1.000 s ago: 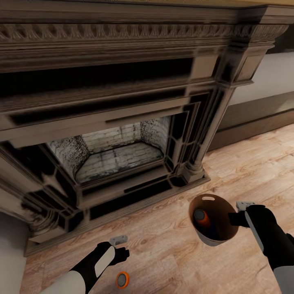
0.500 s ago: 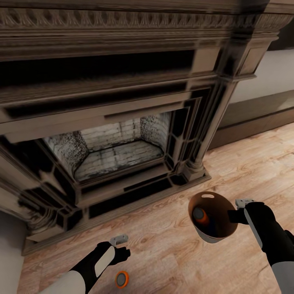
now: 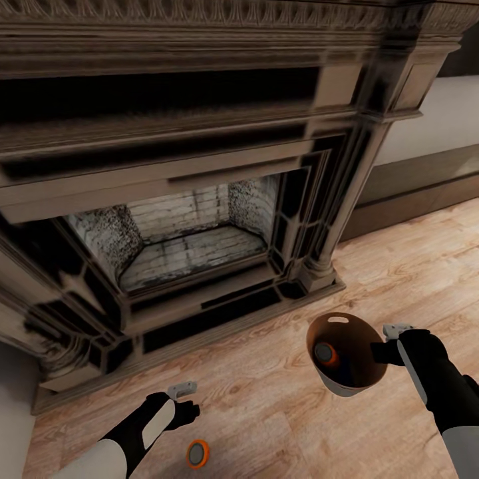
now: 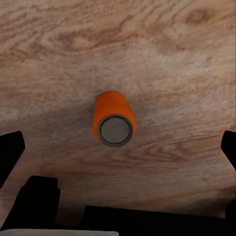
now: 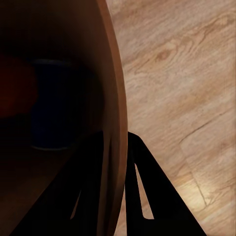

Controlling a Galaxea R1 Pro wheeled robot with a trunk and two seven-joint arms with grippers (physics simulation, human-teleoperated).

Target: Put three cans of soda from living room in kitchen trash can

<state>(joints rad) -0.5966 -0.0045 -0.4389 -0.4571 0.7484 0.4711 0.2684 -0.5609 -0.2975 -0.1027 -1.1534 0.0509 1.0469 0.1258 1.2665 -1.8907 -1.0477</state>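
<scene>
An orange soda can (image 3: 197, 454) stands upright on the plank floor of the living room, by the fireplace; its grey top (image 4: 115, 130) faces the left wrist camera. My left gripper (image 3: 183, 404) hovers open above and just beyond it, its dark fingers (image 4: 11, 150) spread wide to either side of the can. My right gripper (image 3: 382, 352) is shut on the rim of the copper-brown trash can (image 3: 362, 372), holding it off the floor. Inside lies another orange can (image 3: 326, 354). A dim blue can (image 5: 49, 105) sits deep in the bin.
A dark carved fireplace (image 3: 199, 166) with a brick-lined firebox (image 3: 189, 243) fills the far side, its base reaching the floor close ahead. Light wood planks (image 3: 279, 426) run between the arms. A pale wall with a dark skirting (image 3: 426, 193) lies to the right.
The camera has shifted slightly. My left gripper has moved a little to the left, still above the floor can. The right gripper and trash can hold steady.
</scene>
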